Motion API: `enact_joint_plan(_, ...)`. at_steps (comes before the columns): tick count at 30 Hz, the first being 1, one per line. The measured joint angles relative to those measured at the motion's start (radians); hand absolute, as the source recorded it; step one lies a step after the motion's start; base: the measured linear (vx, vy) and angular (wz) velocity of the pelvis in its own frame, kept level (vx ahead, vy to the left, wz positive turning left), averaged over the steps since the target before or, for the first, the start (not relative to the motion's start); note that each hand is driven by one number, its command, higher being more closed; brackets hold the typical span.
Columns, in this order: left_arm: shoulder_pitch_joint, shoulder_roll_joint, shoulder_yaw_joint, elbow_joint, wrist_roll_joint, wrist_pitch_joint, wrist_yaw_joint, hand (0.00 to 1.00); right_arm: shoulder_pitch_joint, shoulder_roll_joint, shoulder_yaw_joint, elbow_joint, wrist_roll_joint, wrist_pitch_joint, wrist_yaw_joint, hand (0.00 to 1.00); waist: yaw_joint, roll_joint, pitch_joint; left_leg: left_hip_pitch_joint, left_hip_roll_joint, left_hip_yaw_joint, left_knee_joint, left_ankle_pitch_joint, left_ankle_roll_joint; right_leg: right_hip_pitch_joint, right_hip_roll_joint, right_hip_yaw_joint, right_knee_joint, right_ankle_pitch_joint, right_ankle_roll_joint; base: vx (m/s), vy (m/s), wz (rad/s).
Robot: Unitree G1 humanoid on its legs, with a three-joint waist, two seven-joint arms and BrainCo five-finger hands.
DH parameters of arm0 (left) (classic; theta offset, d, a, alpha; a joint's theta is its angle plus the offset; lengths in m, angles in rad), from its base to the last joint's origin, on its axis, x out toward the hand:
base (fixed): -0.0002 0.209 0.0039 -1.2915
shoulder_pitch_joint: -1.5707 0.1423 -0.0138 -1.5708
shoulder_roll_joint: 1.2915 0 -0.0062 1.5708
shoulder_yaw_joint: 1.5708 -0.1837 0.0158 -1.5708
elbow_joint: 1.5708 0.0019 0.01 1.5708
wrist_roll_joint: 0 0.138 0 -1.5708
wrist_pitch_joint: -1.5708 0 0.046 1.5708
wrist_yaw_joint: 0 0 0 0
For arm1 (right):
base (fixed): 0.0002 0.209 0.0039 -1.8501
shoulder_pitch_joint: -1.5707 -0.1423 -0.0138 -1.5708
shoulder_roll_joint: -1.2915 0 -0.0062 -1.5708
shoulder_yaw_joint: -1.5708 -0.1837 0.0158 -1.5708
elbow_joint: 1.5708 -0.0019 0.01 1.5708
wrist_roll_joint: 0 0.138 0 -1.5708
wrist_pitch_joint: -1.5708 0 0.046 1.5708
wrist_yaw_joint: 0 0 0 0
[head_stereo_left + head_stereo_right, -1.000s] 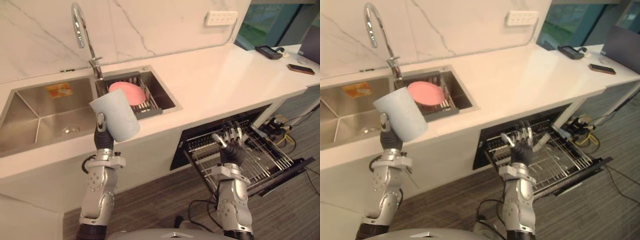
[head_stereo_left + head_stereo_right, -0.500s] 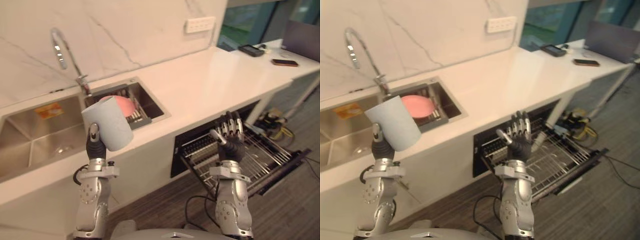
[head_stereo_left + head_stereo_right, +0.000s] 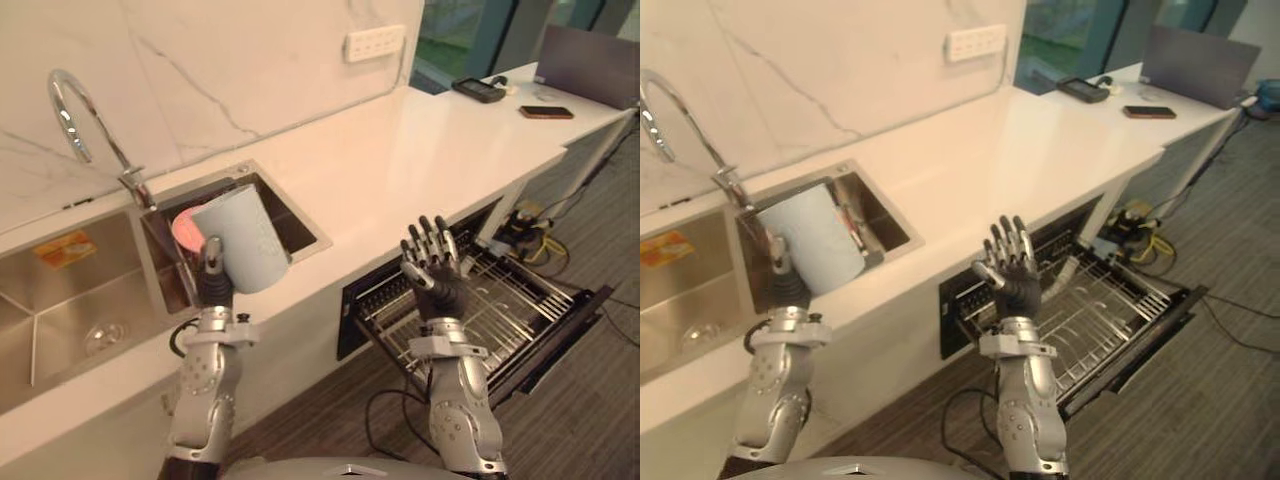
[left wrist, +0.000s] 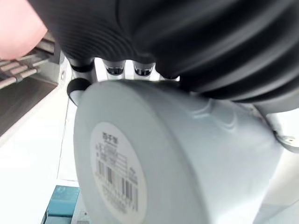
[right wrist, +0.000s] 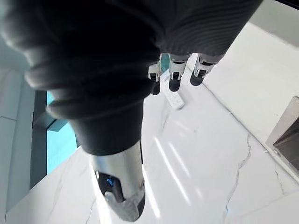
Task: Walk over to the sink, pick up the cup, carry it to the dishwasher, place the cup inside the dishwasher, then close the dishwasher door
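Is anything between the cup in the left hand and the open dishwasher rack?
The right hand, open and raised, stands before the pulled-out rack, on the side toward the cup held by the left hand. Nothing else visible blocks the way.

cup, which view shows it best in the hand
The left eye view: the whole pale blue cup shows there, tilted and held from below by the left hand beside the sink. The right eye view gives much the same. The left wrist view shows the cup's base and label from very close.
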Motion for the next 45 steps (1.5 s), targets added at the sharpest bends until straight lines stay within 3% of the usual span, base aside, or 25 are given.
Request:
enact_joint_plan(2, -0.050, 0.000, -0.039, 0.037, 0.076, -0.001, 0.049, 1.00, -0.003, -0.010, 0.005, 0.007, 0.033, 0.060, 0.068, 0.00, -0.003, -0.017, -0.014, 0.000, 0.000, 0.008, -0.005, 0.001, 0.001, 0.010, 0.001, 0.011, -0.054, 0.027, -0.002, 0.02, 0.027, -0.27)
enact_joint_plan(9, -0.115, 0.002, -0.078, 0.132, 0.398, -0.002, 0.263, 1.00, -0.022, -0.036, 0.029, 0.028, 0.121, 0.166, 0.186, 0.00, -0.012, -0.039, -0.022, 0.002, -0.004, -0.009, -0.018, 0.001, 0.003, 0.043, -0.007, -0.034, -0.161, 0.092, -0.017, -0.01, 0.016, -0.14)
enact_joint_plan(16, -0.172, 0.019, -0.079, 0.212, 0.703, 0.014, 0.443, 1.00, -0.090, -0.087, 0.056, 0.073, 0.212, 0.248, 0.178, 0.00, -0.007, -0.056, -0.029, -0.003, -0.007, -0.052, -0.029, 0.002, 0.002, 0.042, -0.008, -0.070, -0.201, 0.131, -0.030, -0.02, -0.005, -0.09)
enact_joint_plan(21, -0.216, 0.036, -0.113, 0.267, 0.834, 0.028, 0.495, 1.00, -0.143, -0.117, 0.076, 0.094, 0.258, 0.289, 0.126, 0.00, -0.007, -0.062, -0.031, -0.015, -0.010, -0.092, -0.029, 0.001, 0.001, 0.041, -0.006, -0.085, -0.210, 0.139, -0.029, -0.01, -0.005, 0.02)
enact_joint_plan(29, -0.267, 0.088, -0.178, 0.356, 0.966, 0.068, 0.519, 1.00, -0.250, -0.157, 0.153, 0.136, 0.329, 0.311, 0.025, 0.00, -0.008, -0.069, -0.029, -0.028, -0.011, -0.127, -0.029, 0.000, -0.004, 0.040, -0.002, -0.096, -0.225, 0.164, -0.017, 0.00, 0.000, 0.01)
enact_joint_plan(35, -0.294, 0.123, -0.232, 0.399, 1.005, 0.095, 0.523, 1.00, -0.286, -0.183, 0.180, 0.168, 0.347, 0.315, -0.019, 0.00, -0.009, -0.080, -0.023, -0.029, -0.011, -0.129, -0.030, 0.002, -0.006, 0.043, -0.003, -0.098, -0.230, 0.164, -0.021, 0.00, 0.000, 0.00)
enact_joint_plan(45, -0.345, 0.179, -0.305, 0.454, 1.005, 0.128, 0.557, 1.00, -0.355, -0.220, 0.202, 0.212, 0.339, 0.358, -0.064, 0.00, -0.022, -0.093, -0.018, -0.028, -0.015, -0.154, -0.040, 0.013, -0.010, 0.053, -0.007, -0.127, -0.231, 0.168, -0.015, -0.01, 0.001, 0.06)
